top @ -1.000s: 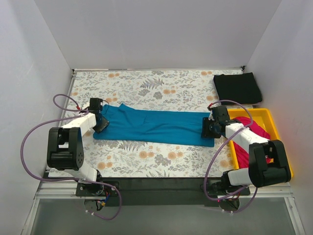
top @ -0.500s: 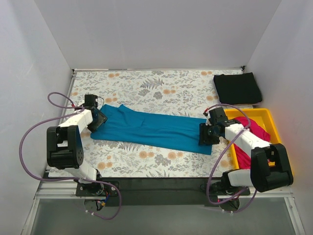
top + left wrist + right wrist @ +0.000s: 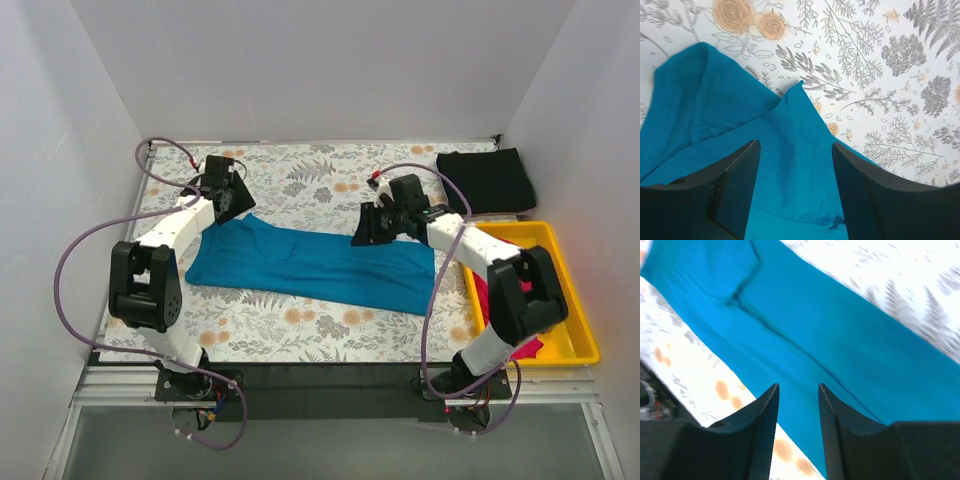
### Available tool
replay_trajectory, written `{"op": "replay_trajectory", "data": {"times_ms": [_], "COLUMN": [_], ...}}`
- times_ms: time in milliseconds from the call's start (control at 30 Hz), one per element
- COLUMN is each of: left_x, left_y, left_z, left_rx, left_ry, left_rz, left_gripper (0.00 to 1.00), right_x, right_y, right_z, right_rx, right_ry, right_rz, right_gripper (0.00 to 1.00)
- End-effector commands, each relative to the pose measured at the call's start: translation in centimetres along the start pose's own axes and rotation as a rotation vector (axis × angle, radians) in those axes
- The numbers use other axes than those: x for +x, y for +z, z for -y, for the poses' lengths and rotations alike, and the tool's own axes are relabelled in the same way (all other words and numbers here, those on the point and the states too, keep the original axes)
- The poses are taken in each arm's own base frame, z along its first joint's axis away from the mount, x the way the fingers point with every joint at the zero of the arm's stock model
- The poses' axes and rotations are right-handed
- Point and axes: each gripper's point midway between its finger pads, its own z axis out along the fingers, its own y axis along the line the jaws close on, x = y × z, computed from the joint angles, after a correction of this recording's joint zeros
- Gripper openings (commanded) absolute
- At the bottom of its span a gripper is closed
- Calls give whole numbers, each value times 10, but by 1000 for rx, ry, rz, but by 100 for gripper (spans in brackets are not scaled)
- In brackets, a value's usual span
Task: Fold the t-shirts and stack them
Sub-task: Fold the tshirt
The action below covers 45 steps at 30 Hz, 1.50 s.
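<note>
The teal-blue t-shirt (image 3: 310,265) lies folded into a long strip across the middle of the floral table. My left gripper (image 3: 232,200) is open and empty above the shirt's far left corner; the left wrist view shows teal cloth (image 3: 740,130) between its fingers. My right gripper (image 3: 366,232) is open and empty above the shirt's far edge, right of centre; the right wrist view shows the teal strip (image 3: 805,325) below. The black t-shirt (image 3: 487,180) lies folded at the far right corner. The magenta-pink t-shirt (image 3: 528,268) lies in the yellow tray (image 3: 570,300).
White walls close the table on three sides. The yellow tray stands at the right edge. Purple cables (image 3: 90,250) loop from both arms. A black strip (image 3: 320,375) runs along the near edge.
Both grippers have let go of the shirt's ends, risen and moved toward the far side. The right gripper also moved left. The shirt now lies flat, released.
</note>
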Motion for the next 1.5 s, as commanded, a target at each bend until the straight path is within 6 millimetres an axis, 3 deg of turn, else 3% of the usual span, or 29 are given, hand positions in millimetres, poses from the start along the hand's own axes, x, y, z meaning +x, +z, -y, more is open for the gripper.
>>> {"op": "replay_trajectory", "data": {"times_ms": [0, 33, 167, 333, 633, 900, 1300, 1467], "left_x": [5, 5, -5, -19, -16, -7, -3, -2], "left_y": [12, 15, 29, 50, 69, 71, 70, 70], "left_z": [16, 17, 23, 34, 34, 32, 34, 34], "left_rx": [39, 39, 33, 37, 33, 45, 63, 67], "left_ry": [44, 45, 55, 91, 140, 148, 144, 144], "left_rz": [-35, -37, -15, 14, 6, -10, -27, -32], "left_gripper": [58, 58, 58, 58, 58, 57, 57, 57], "right_x": [-54, -51, -67, -69, -62, -57, -45, -48], "right_y": [25, 42, 81, 125, 174, 189, 192, 190], "right_z": [-51, -49, -74, -80, -74, -74, -88, -93], "right_rx": [-192, -196, -269, -280, -249, -264, -301, -311], "right_ry": [-4, 14, 37, 64, 111, 128, 110, 94], "right_rz": [105, 78, 85, 73, 35, 8, -28, -20], "right_gripper": [43, 43, 42, 43, 42, 41, 34, 25]}}
